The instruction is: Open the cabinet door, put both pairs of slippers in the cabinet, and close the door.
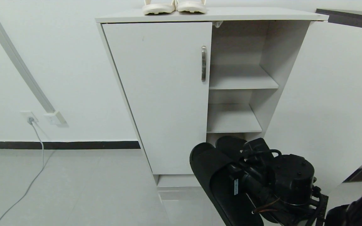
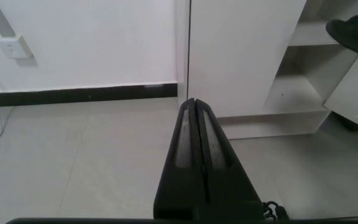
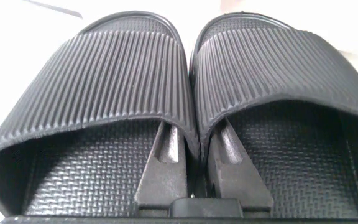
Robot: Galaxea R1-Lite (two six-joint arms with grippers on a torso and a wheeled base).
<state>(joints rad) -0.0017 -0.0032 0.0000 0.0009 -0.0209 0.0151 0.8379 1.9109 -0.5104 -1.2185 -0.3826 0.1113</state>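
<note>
head view first: spotted the black slippers (image 1: 218,175) down low, side by side, just in front of the open right half of the cabinet (image 1: 262,14), rounded ends aimed in under the lower shelf (image 1: 233,119). found them carried by the right gripper (image 1: 244,175). switched to the right wrist view and confirmed it: right gripper (image 3: 197,140) with one finger (image 3: 166,168) tucked inside each slipper under the ribbed straps, squeezed tight on the two inner walls pressed between them. back on the head view, saw the right door (image 1: 335,94) swung wide, the left door (image 1: 159,94) shut with its metal handle (image 1: 203,63) upright, and the upper shelf (image 1: 240,78) bare. caught the white slippers (image 1: 174,6) up on the cabinet top, near its front edge. over on the left wrist view, found the left gripper (image 2: 194,109) hung above the floor (image 2: 73,174), fingers pressed flat together on nothing, pointed toward the cabinet's foot.
</note>
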